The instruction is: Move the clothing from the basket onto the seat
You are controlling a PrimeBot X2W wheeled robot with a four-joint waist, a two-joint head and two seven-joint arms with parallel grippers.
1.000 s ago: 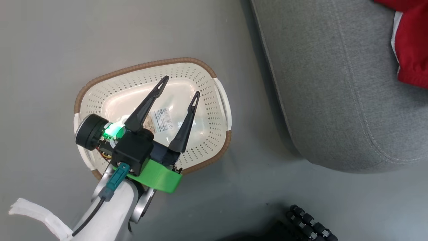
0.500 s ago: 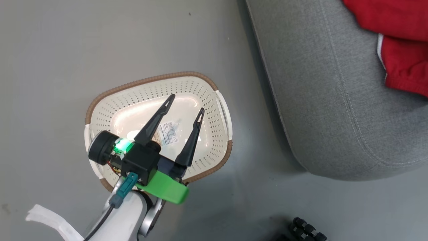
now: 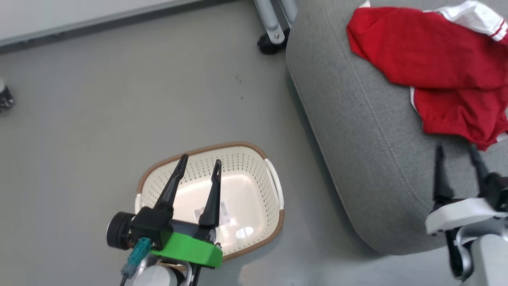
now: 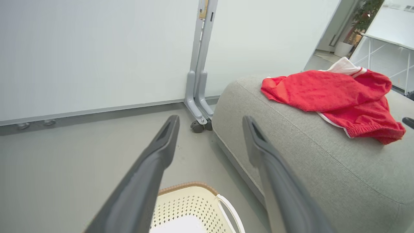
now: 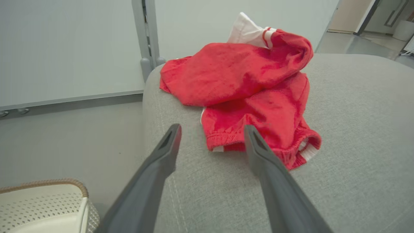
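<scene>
Two soft red garments point(image 3: 428, 59) with white trim, crumpled together, lie upper right on the rounded grey woven-fabric seat cushion point(image 3: 357, 139). A grey metal stand leg point(image 3: 272, 29) on a black castor stands top centre on the smooth grey floor point(image 3: 119, 99). Both claws gape wide and empty: left gripper point(image 3: 201, 159) over the cream perforated plastic basket point(image 3: 254, 167), lower centre; right gripper point(image 3: 455, 148) near the garments' hem.

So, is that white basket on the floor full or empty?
Empty: the basket shows just its bare, labelled bottom; the red clothing lies on the grey seat.
</scene>
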